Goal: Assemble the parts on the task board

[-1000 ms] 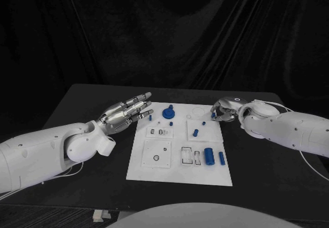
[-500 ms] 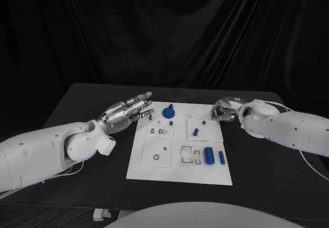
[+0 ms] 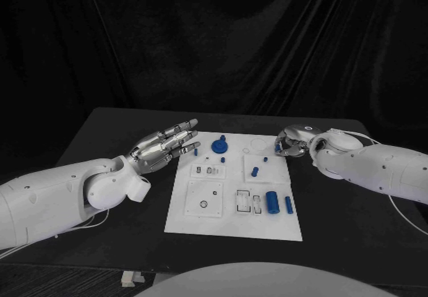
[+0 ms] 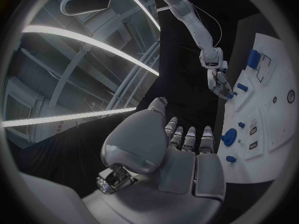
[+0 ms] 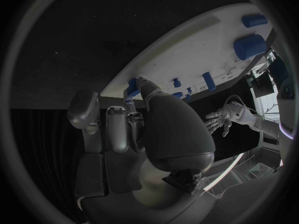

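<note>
Bench black, running across the middle of the head frame. Task board white, flat, lying centre frame between my two arms.

My left hand sits left of centre, just off the board's upper-left edge, fingers stretched out and apart, holding nothing. My right hand sits right of centre at the board's upper-right corner, fingers curled down toward a small blue part at the board's edge. Right wrist view shows a fingertip on or right against that part; whether it is actually pinched I cannot tell.

Parts, big to small: a round blue knob near upper centre of the board; a thick blue cylinder lower right of the board, with a thinner blue pin just beside it; a short blue peg in the mid-right panel; a small blue peg near my left fingertips.

Handling, my judgement: parts look like hard moulded plastic, light, stiff, smooth-sided, so likely to slip or roll if squeezed off-centre. The cylinders should be taken across their middle, thumb opposing a finger. The tiny corner part wants a fingertip pinch on its sides, gentle pressure. Board looks rigid, and light enough that it may slide under a sideways push.
</note>
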Motion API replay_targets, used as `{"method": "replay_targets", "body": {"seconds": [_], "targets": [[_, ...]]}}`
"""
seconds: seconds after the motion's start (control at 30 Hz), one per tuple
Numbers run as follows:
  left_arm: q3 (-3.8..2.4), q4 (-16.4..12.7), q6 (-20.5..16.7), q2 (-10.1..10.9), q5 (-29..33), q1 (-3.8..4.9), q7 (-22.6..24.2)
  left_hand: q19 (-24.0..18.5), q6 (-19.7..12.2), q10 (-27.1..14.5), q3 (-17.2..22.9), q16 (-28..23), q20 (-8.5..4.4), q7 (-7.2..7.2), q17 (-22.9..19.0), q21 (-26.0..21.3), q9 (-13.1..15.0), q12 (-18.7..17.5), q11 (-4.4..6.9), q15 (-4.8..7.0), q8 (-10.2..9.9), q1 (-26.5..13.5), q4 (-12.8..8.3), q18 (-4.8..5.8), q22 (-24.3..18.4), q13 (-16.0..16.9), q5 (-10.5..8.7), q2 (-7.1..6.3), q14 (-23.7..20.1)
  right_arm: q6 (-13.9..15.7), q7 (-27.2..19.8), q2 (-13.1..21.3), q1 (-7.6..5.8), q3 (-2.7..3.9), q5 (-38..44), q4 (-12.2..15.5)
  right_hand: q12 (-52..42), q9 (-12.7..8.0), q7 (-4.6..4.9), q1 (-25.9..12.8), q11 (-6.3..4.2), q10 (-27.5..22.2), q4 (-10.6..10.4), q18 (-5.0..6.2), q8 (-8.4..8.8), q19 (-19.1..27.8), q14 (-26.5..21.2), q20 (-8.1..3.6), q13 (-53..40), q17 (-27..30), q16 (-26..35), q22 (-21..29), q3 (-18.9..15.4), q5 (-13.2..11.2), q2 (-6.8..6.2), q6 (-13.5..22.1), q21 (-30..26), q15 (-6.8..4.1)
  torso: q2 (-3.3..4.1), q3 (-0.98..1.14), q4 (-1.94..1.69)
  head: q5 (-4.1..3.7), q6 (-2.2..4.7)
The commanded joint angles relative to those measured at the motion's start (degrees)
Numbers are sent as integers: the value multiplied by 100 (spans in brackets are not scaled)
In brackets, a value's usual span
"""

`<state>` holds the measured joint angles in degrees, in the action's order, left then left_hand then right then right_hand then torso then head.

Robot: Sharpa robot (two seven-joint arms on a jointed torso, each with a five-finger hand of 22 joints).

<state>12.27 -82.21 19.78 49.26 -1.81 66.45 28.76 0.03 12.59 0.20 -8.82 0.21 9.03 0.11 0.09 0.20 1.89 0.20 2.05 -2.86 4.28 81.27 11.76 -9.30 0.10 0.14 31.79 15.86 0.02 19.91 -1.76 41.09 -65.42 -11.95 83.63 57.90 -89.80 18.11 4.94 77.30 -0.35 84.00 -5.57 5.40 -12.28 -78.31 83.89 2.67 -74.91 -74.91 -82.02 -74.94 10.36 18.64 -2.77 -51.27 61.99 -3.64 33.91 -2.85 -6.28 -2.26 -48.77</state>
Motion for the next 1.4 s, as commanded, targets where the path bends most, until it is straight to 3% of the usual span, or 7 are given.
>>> {"method": "replay_targets", "body": {"seconds": [0.03,0.33,0.57,0.67,0.83,1.0,1.4], "targets": [[-6,-14,67,-10,12,-7,58,-3,-11,0,-7,-21,54,19,-9,-20,8,10,-39,-42,23,55,-32,-88,-10,1,34,8,-2,286,-14,17,14,3,-46,16,-20,120,-10,66,-12,600,62,45,-141,29,358,-11,-1509,-752,51,-450,22,98,44,-83,-56,-23,-2,0,-14,-5,-7],[-6,-7,55,-18,12,-8,42,-3,-11,0,-7,-21,54,19,-9,-20,8,10,-39,-42,23,55,-32,-88,-10,1,34,8,-2,659,-76,272,-10,4,-408,426,-20,414,-16,159,2,600,174,48,-467,9,352,-21,-1509,-680,122,-458,98,410,71,-189,-117,-28,-2,2,3,56,-19],[-6,10,34,-17,12,-8,20,-3,-8,1,4,-21,58,22,-9,-20,8,12,-44,-42,25,54,-49,-89,-10,2,36,11,-2,832,33,640,-324,4,-319,1399,-20,494,-4,161,62,600,198,45,-546,-16,367,0,-1509,-677,118,-464,103,459,21,-202,-128,10,-5,1,3,75,-53],[-6,30,29,-38,12,-8,14,-3,-8,1,4,-21,58,22,-9,-20,8,12,-44,-42,25,54,-49,-89,-10,2,36,11,-2,738,161,762,-504,5,-138,1999,-20,503,2,155,70,600,198,40,-552,-30,382,4,-1509,-715,74,-474,101,459,11,-196,-104,16,-7,-2,0,58,-52],[-6,53,38,-74,12,-8,17,-3,-8,1,4,-21,58,22,-9,-20,8,12,-44,-42,25,54,-49,-89,-10,2,36,11,-2,522,315,649,-594,4,78,2547,-20,544,-1,142,75,600,211,23,-590,-98,421,13,-1509,-799,-26,-518,103,428,-16,-211,-1,20,-17,-6,4,18,-61],[-6,64,43,-95,12,-9,18,-3,-9,0,8,-21,59,21,-9,-20,8,11,-43,-41,26,53,-57,-89,-10,2,38,13,-2,269,448,350,-481,3,148,2616,-20,560,2,130,81,600,215,22,-601,-113,426,17,-1509,-795,-24,-524,103,388,-27,-211,5,24,-6,-3,15,28,-36],[-6,61,36,-108,12,-9,20,-3,-9,1,10,-21,59,21,-9,-20,8,12,-43,-40,27,53,-58,-89,-10,2,38,14,-2,24,706,-477,-119,4,449,2051,-20,570,15,124,90,600,233,32,-590,-107,427,22,-1509,-782,-13,-512,106,334,-53,-173,-48,31,5,4,6,56,-30]]}}
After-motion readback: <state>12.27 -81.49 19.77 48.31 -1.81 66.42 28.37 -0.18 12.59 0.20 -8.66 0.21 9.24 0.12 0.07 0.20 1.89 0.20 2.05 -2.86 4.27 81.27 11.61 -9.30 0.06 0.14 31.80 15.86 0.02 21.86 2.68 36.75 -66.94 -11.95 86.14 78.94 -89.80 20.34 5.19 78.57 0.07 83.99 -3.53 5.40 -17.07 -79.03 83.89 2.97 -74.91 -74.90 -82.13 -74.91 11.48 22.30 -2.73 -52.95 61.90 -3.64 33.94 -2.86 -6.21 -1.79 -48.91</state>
